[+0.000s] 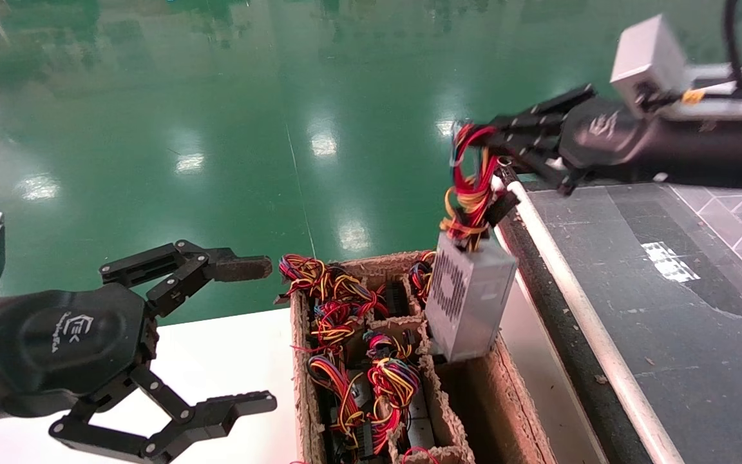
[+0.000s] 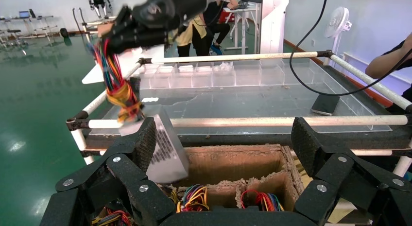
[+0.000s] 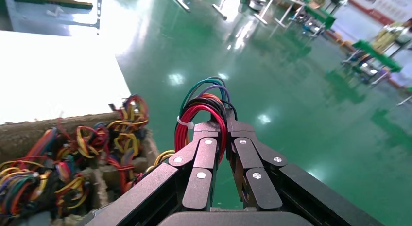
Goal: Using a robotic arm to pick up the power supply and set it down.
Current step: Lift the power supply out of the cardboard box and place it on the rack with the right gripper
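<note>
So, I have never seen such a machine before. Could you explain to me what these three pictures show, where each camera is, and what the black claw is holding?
This is a two-armed robot. The wide picture comes from a camera on its head; the other two come from cameras on its wrists, looking along each claw, called an end effector.

The right end effector is shut on the coloured wire bundle of a power supply, a grey metal box with a vented side. The box hangs tilted over a brown pulp carton, whose compartments hold more wired units. Beside the carton is a dark belt-like surface with white rails.

The left end effector is open and holds nothing, above a white table.
</note>
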Robot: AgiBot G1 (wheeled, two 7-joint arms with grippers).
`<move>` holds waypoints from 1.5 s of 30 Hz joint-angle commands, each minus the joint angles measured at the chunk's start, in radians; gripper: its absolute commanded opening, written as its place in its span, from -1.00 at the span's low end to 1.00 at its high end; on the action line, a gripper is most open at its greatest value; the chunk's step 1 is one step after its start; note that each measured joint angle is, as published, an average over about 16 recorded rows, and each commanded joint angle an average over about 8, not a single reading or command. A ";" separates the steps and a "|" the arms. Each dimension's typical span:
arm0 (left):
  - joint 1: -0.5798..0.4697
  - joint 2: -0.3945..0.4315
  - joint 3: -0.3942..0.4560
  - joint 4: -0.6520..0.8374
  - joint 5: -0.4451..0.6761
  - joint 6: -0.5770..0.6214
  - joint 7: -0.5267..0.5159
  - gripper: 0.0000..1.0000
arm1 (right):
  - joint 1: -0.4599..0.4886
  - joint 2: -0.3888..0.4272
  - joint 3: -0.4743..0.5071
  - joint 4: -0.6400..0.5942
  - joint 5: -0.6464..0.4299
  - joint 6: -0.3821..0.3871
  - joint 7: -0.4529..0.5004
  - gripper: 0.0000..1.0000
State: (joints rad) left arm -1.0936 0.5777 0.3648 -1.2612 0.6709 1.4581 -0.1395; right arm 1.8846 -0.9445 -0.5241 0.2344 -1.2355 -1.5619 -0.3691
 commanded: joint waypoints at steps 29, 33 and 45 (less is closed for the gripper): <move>0.000 0.000 0.000 0.000 0.000 0.000 0.000 1.00 | 0.196 0.083 -0.078 -0.213 -0.184 0.628 -0.131 -1.00; 0.000 0.000 0.000 0.000 0.000 0.000 0.000 1.00 | 0.176 0.075 -0.078 -0.233 -0.184 0.696 -0.134 -1.00; 0.000 0.000 0.000 0.000 0.000 0.000 0.000 1.00 | 0.114 0.015 -0.067 -0.244 -0.168 0.790 -0.131 -1.00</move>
State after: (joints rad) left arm -1.0937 0.5776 0.3651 -1.2612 0.6707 1.4579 -0.1393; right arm 2.0007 -0.9315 -0.5913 -0.0078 -1.4040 -0.7769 -0.4990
